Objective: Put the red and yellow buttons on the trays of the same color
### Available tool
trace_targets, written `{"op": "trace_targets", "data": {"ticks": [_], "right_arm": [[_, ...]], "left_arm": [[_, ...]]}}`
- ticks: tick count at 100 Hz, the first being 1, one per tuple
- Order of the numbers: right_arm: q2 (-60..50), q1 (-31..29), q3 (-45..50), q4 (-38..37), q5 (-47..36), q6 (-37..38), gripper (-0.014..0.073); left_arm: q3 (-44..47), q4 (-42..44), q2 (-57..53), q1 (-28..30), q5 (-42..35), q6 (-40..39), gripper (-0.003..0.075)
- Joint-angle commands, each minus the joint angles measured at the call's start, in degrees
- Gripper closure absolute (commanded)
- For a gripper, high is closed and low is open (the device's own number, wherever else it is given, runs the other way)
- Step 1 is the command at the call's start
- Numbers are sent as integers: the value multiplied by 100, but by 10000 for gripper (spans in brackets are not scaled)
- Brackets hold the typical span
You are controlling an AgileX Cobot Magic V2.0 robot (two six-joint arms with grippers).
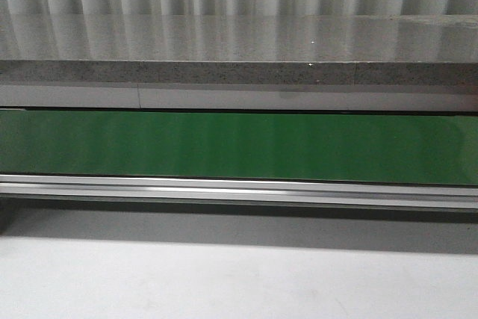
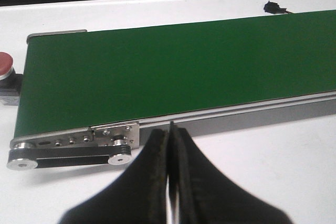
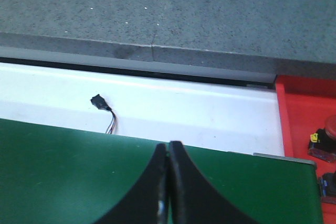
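In the left wrist view a red button (image 2: 4, 65) on a dark base stands just off the end of the green conveyor belt (image 2: 157, 72). My left gripper (image 2: 170, 129) is shut and empty over the white table beside the belt's near rail. My right gripper (image 3: 169, 148) is shut and empty above the belt (image 3: 63, 171). Past the belt's other end lies the red tray (image 3: 299, 108), with a red button (image 3: 326, 132) on it and a second dark-based part (image 3: 328, 184) half cut off. No yellow button or yellow tray is in view. The front view shows neither gripper.
The belt (image 1: 239, 147) spans the front view, with an aluminium rail (image 1: 239, 188) along its near side and a grey stone ledge (image 1: 239, 57) behind. A small black connector with thin wires (image 3: 100, 102) lies on the white table behind the belt.
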Motion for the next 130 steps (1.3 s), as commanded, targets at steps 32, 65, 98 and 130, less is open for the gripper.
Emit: {"op": "trace_targets", "data": {"ticks": [32,65,98,130], "right_arm": [[-2239,161,939,-99,-113,-54,659],[-3666,318,1507,-272,688,-61,659],[-3886,318,1638,-272,954,-61,659],[-3886,318,1638,-272,1045,-61,659]], "left_arm": [[-157,-15,21,-30,-395,-43,741],[-157,-15,21,-30,-406,-43,741],[-986,1128,871,552,218,-1060,735],[-2287,880,2521,1668,584,-1060,188]]}}
